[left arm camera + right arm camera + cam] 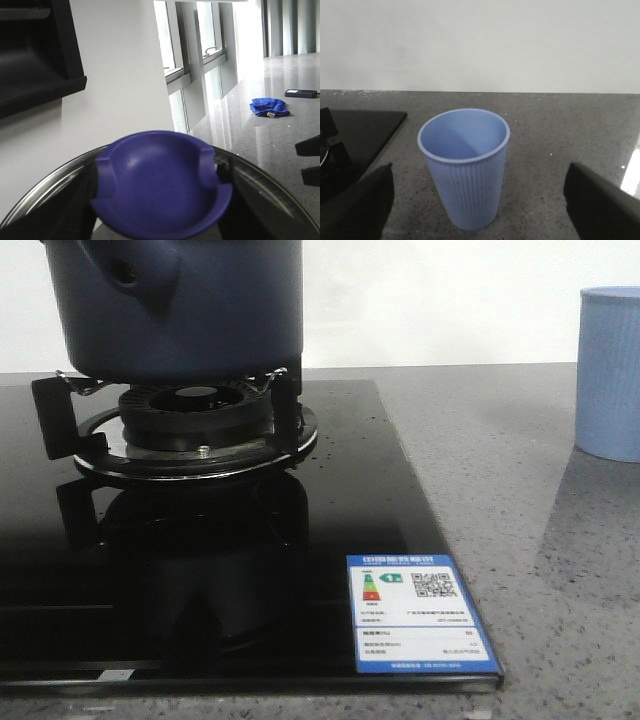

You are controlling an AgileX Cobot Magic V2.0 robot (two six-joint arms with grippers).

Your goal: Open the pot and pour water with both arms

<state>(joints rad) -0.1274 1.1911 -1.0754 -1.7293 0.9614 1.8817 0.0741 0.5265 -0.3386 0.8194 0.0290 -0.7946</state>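
A grey speckled counter [560, 570] runs in front of a plain white wall [440, 300]. On the left part of the counter lies a shiny black glass stove [200, 580]. A blue and white sticker [420, 612] sits on its near right corner.

At the far left of the stove is a round black burner [195, 425] with metal stands around it. The pot [180, 305] sits on top of those stands. It is big, round and dark blue. A short stub with a small hole [128, 275] sticks out of its side, toward the left. The top of the pot is cut off in the front view.

In the left wrist view, a dark blue knob [160, 182] fills the middle, with a shiny metal rim [270, 180] curving around behind it. The left claw [157, 200] has a dark finger [75, 210] on each side of the knob, very close to it. I cannot tell if they really squeeze it. Far away on the counter lie a blue cloth [270, 107] and a flat black thing [300, 93], near tall windows.

On the right, well apart from the stove, stands a light blue cup [465, 167] with ribbed sides. It is upright and looks empty. The right claw [485, 200] is wide open, with one dark finger [355, 205] on each side of the cup, not touching it.
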